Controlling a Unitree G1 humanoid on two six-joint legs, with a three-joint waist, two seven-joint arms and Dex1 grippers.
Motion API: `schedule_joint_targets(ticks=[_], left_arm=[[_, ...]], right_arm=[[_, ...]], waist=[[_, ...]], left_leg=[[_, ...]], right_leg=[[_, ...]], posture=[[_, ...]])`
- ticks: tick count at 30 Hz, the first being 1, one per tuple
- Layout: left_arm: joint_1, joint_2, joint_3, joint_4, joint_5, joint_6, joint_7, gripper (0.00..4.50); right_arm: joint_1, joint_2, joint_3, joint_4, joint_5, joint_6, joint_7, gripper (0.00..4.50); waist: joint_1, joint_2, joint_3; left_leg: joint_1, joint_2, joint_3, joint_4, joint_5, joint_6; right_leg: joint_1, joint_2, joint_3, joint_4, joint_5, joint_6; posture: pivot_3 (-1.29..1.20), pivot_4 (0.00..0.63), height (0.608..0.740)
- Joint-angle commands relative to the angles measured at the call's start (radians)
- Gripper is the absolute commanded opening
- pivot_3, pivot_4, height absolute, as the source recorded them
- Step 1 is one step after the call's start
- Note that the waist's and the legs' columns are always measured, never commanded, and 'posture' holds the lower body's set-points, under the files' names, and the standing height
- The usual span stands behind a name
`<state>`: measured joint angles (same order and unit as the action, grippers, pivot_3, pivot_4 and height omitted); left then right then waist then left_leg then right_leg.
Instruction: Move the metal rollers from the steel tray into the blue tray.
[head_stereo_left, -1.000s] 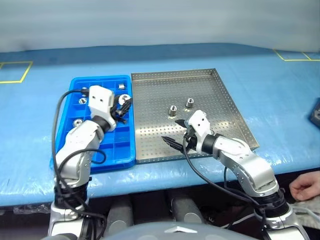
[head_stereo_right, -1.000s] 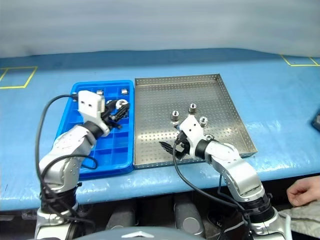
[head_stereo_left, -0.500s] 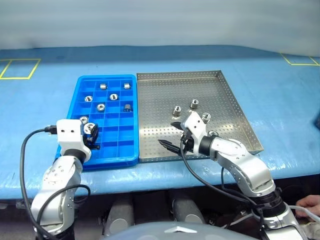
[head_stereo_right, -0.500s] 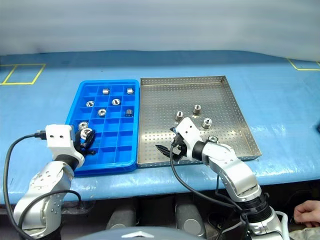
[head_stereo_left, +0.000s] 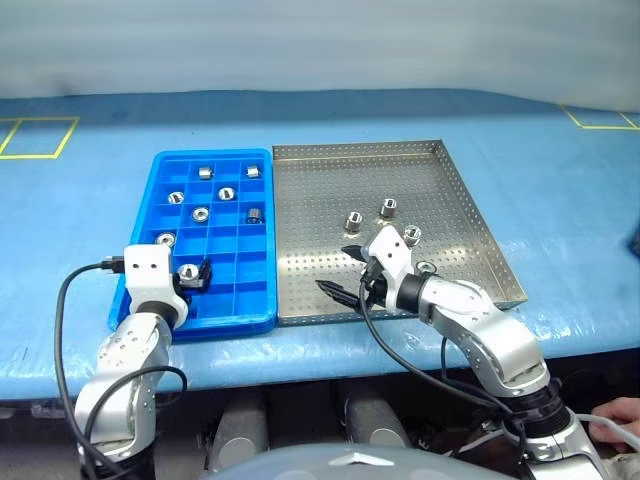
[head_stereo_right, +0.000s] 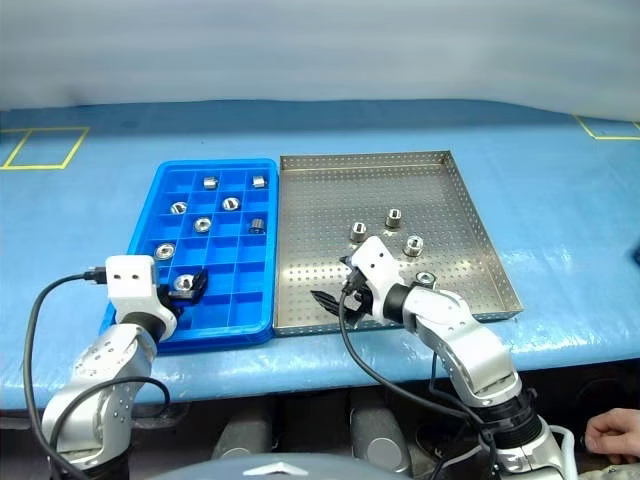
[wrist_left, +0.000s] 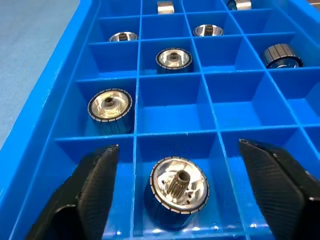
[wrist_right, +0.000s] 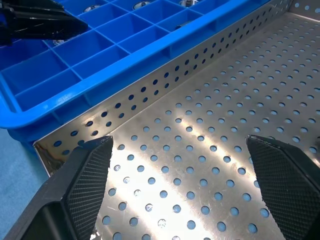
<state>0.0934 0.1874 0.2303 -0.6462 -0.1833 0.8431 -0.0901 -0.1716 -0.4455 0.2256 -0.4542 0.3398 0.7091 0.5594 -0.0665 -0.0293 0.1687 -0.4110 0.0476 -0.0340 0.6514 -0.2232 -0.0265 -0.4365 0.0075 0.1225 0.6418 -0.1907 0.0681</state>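
Left gripper (wrist_left: 177, 192) jaws spread, roller (wrist_left: 176, 192) between them in blue tray (head_stereo_left: 255, 243). Right gripper (head_stereo_left: 345, 270) jaws spread over steel tray (head_stereo_left: 330, 215).

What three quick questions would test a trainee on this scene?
1. True or false: the left gripper is clamped shut on a metal roller.
2. How many metal rollers can be seen in the steel tray? A two, B four, C seven.
3. Fill in: the right gripper is open above the floor of the ___ tray.

Key:
1. False. Its jaws are open, and the roller sits between them in a compartment of the blue tray.
2. B.
3. Steel.
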Motion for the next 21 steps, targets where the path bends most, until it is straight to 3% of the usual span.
schedule_joint_targets(ticks=[1,9,21], left_arm=[[-0.073,0.033,-0.017,0.011,-0.015,-0.045,-0.036,4.46],[-0.366,0.098,-0.153,0.212,-0.04,-0.048,-0.16,4.46],[-0.698,0.024,-0.389,0.737,0.031,-0.196,-0.299,4.46]], right_arm=[[0.009,0.0,-0.037,-0.048,0.004,0.0,-0.02,4.5],[0.037,-0.006,-0.06,-0.071,-0.001,0.001,-0.052,4.5],[0.099,-0.01,-0.092,-0.121,0.002,0.003,-0.097,4.5]], waist=[[-0.002,0.0,0.0],[-0.008,0.0,0.0],[-0.052,0.0,0.0]], left_leg=[[0.0,0.0,0.0,0.0,0.0,0.0],[0.0,0.0,0.001,0.0,0.0,0.0],[-0.001,0.0,0.0,-0.001,0.0,0.0]], right_leg=[[0.0,0.0,0.0,0.0,0.0,0.0],[0.0,0.0,0.0,0.0,0.0,0.0],[0.0,0.001,0.001,0.0,0.0,0.0]], posture=[[-0.01,0.15,0.74],[-0.05,0.15,0.74],[-0.14,0.15,0.74]])
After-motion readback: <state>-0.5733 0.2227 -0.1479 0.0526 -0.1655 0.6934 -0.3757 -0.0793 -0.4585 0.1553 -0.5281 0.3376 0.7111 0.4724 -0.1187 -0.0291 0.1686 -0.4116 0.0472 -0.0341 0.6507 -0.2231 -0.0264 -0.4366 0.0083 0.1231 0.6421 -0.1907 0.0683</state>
